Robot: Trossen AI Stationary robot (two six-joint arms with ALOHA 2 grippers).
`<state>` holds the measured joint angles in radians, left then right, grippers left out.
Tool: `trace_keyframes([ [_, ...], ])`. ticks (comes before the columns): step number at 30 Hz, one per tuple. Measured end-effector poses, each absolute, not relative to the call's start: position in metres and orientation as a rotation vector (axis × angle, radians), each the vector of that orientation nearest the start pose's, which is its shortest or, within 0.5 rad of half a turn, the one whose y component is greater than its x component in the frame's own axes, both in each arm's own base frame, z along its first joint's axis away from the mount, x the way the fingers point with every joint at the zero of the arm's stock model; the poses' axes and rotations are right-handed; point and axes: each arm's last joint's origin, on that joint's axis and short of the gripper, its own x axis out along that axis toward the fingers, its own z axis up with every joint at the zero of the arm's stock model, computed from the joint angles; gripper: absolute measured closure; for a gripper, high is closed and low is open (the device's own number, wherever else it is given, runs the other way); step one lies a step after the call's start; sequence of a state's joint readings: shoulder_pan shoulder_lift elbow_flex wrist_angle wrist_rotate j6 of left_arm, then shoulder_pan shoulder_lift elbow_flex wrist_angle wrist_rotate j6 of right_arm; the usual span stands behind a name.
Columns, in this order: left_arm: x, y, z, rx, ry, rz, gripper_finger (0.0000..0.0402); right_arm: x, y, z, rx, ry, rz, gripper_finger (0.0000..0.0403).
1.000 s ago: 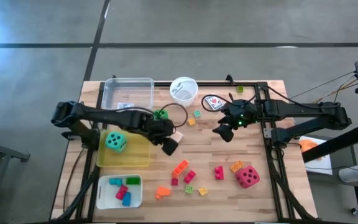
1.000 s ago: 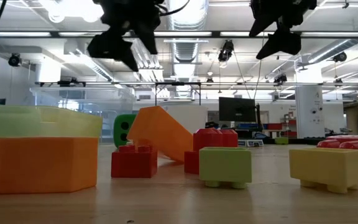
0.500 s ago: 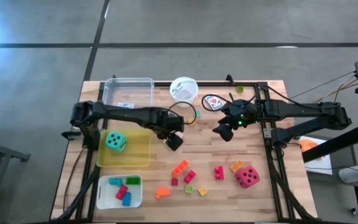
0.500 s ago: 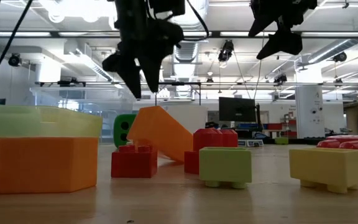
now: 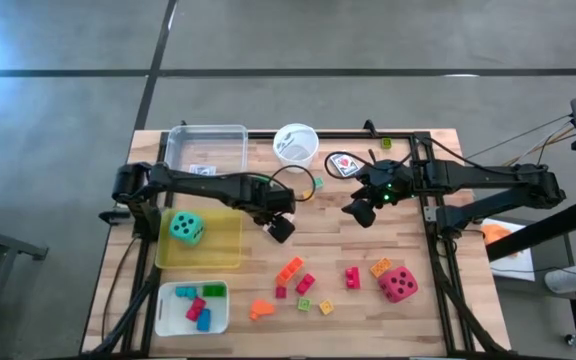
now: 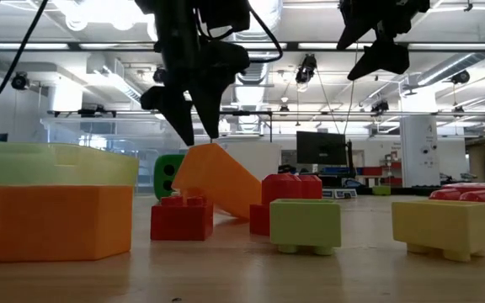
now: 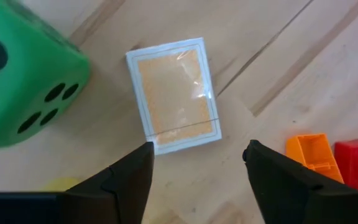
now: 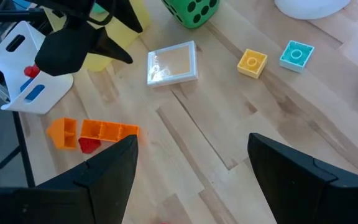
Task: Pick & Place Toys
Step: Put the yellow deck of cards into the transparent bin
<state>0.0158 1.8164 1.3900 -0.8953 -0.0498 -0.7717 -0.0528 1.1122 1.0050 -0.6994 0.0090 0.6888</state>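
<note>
Card pack [image 7: 178,95]: orange face, white border (clear wrap), flat on table [image 7: 303,74].

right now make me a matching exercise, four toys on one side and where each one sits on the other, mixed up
Things:
1. teal die
2. red die
3. card pack
4. green die

Places:
A. flat on the bare table, below the left gripper
B. in the yellow tray
C. beside the card pack
D. near the table's right edge, by an orange block

Pairs: 1-B, 2-D, 3-A, 4-C
</note>
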Motion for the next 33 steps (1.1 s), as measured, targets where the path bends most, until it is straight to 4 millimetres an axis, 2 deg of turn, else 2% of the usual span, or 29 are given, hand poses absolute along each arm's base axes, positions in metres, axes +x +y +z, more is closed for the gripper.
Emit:
trace_keyframes([
  [8, 0.356, 0.007, 0.203, -0.617, 1.191, 0.526, 0.0028, 0.218, -0.012, 0.305, 0.648, 0.743, -0.349, 0.0106],
  [10, 0.357, 0.006, 0.199, -0.618, 1.167, 0.513, 0.0009, 0.215, -0.013, 0.308, 0.642, 0.721, -0.359, 0.0106],
  [17, 0.356, 0.006, 0.185, -0.691, 1.091, 0.588, 0.004, 0.197, -0.014, 0.323, 0.67, 0.633, -0.362, 0.0106],
  [22, 0.349, 0.007, 0.172, -0.734, 1.1, 0.631, 0.0044, 0.187, -0.013, 0.331, 0.683, 0.588, -0.35, 0.0106],
  [27, 0.344, 0.007, 0.162, -0.746, 1.108, 0.647, 0.0045, 0.186, -0.013, 0.333, 0.695, 0.575, -0.359, 0.0106],
  [33, 0.347, 0.007, 0.16, -0.73, 1.088, 0.623, 0.0045, 0.189, -0.013, 0.33, 0.693, 0.587, -0.364, 0.0106],
])
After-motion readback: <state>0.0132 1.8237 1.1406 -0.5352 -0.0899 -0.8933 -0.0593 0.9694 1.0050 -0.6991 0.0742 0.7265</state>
